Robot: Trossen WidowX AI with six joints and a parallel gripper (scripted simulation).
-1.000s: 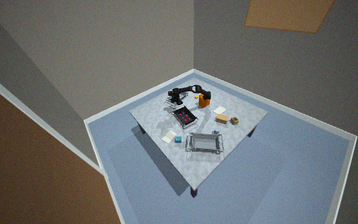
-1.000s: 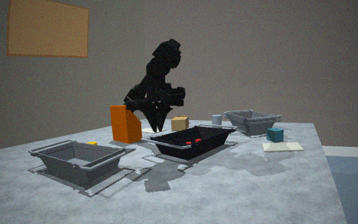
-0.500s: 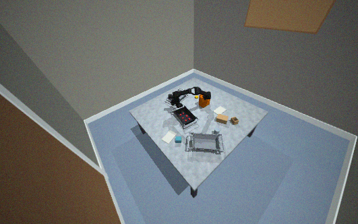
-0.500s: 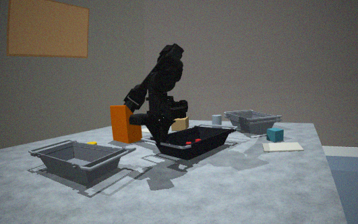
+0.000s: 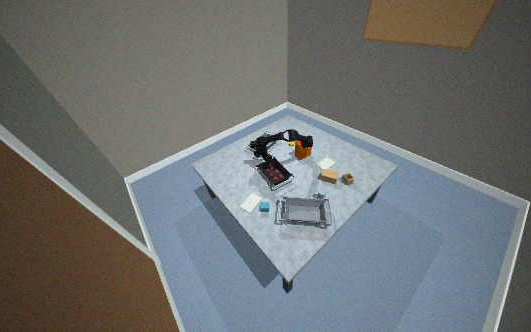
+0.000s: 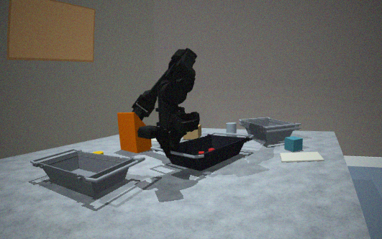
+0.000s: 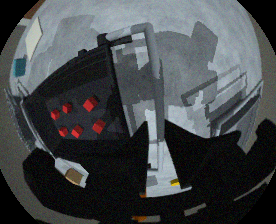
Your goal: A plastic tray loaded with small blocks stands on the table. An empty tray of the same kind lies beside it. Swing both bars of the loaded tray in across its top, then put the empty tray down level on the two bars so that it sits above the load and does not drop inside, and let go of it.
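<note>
The black tray point(image 5: 266, 167) point(image 6: 214, 160) point(image 7: 84, 70) stands level with small red blocks point(image 7: 90, 104) inside. Its near wire bar point(image 6: 191, 155) point(image 7: 156, 65) is swung out past the end by my gripper. Its other bar point(image 6: 244, 136) is swung out over the far end. My gripper point(image 6: 170, 158) point(image 7: 154, 123) is slightly open, low at the near end; the near bar runs between its fingertips in the wrist view, not clamped. A grey empty tray point(image 6: 104, 185) stands beside it, partly behind the arm in the top view. A second grey empty tray point(image 5: 302, 212) point(image 6: 266, 134) stands beyond the far end.
An orange block point(image 5: 302, 151) point(image 6: 127, 131) stands by the arm's base. A tan block point(image 5: 329, 176), a small open box point(image 5: 348, 179), a teal cube point(image 5: 264, 206) point(image 6: 293, 144), a white sheet point(image 5: 251, 202) point(image 6: 301, 156) and a yellow piece point(image 5: 291, 144) point(image 6: 98, 152) also lie on the table.
</note>
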